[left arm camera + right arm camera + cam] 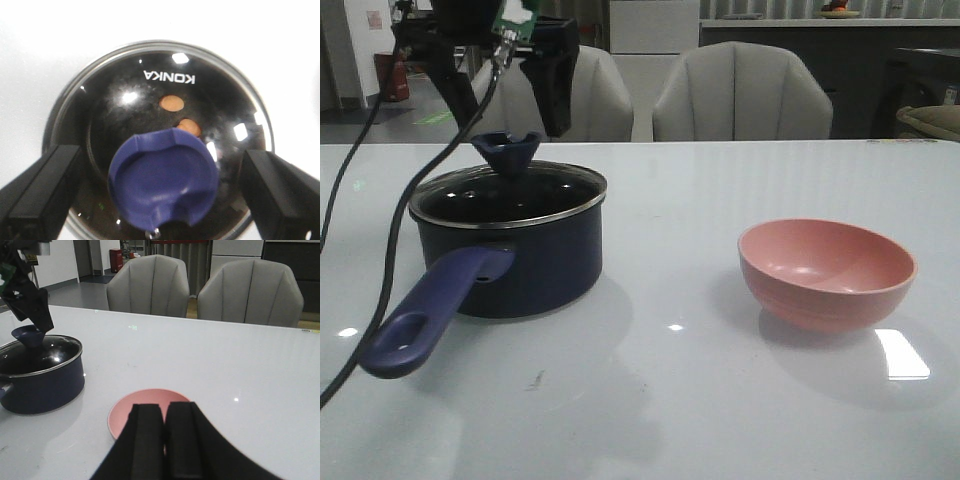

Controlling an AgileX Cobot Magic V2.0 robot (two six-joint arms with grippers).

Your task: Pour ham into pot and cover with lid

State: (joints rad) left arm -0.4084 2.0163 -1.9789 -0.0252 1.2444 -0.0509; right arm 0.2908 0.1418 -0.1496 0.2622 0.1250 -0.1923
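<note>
Clear glass lid (510,195), steel-rimmed, seated on the dark navy pot (515,262) on a glossy white table (670,400); thin orange ham (172,103) discs visible beneath. Left gripper (160,185) spread wide around the flared purple-blue knob (163,177), not touching. Right gripper (160,440) pressed together in front of the smooth pink bowl (827,272).

Dark navy pot (520,260) with purple-blue handle; clear lid (165,125), steel rim, white KONKA lettering, purple-blue knob; orange ham (172,103); pink bowl (827,272); white counter (720,400); black claws
</note>
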